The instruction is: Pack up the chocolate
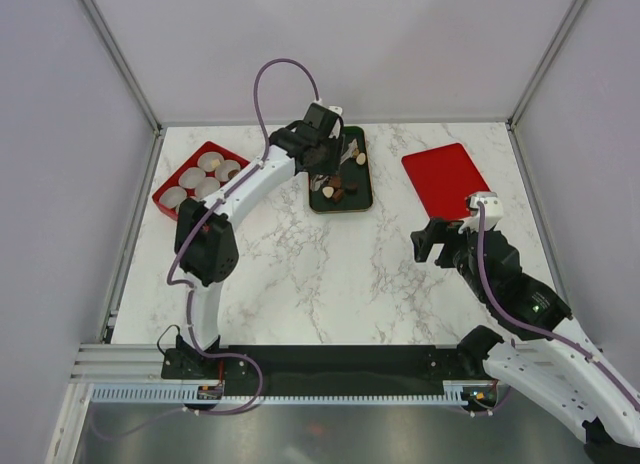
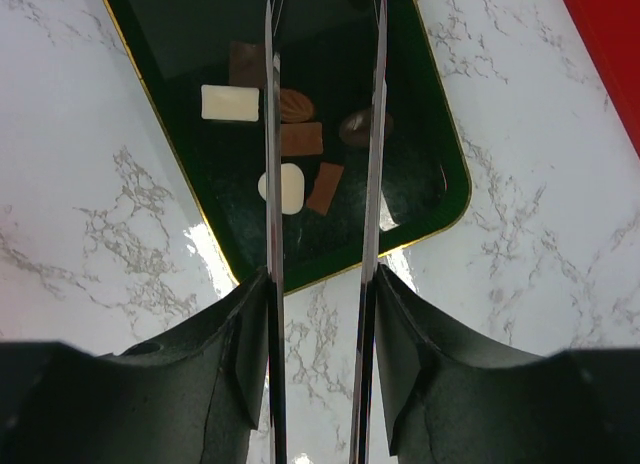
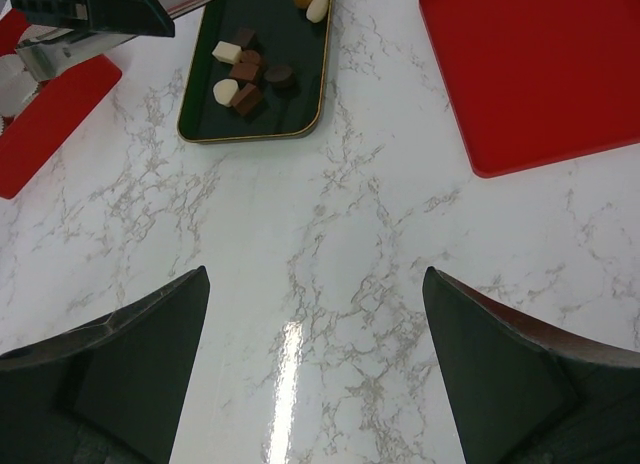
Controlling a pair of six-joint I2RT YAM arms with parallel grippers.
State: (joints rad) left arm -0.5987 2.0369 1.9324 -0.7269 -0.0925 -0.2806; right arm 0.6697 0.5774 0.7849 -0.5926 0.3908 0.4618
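Observation:
The chocolate (image 2: 301, 139) lies as several brown, tan and cream-white pieces on a dark green tray (image 2: 200, 44), also seen from above as the tray (image 1: 365, 189) and in the right wrist view as the chocolate (image 3: 245, 79). My left gripper (image 2: 322, 279) is shut on long metal tongs (image 2: 375, 134), one blade pressed against each finger. The blades reach out over the tray and stand apart, their tips out of view. My right gripper (image 3: 315, 284) hangs open over bare marble, with nothing between its fingers.
A red box (image 1: 172, 182) holding several white paper cups sits at the back left. A flat red lid (image 1: 445, 179) lies at the back right, just beyond my right gripper (image 1: 430, 242). White walls enclose the marble table.

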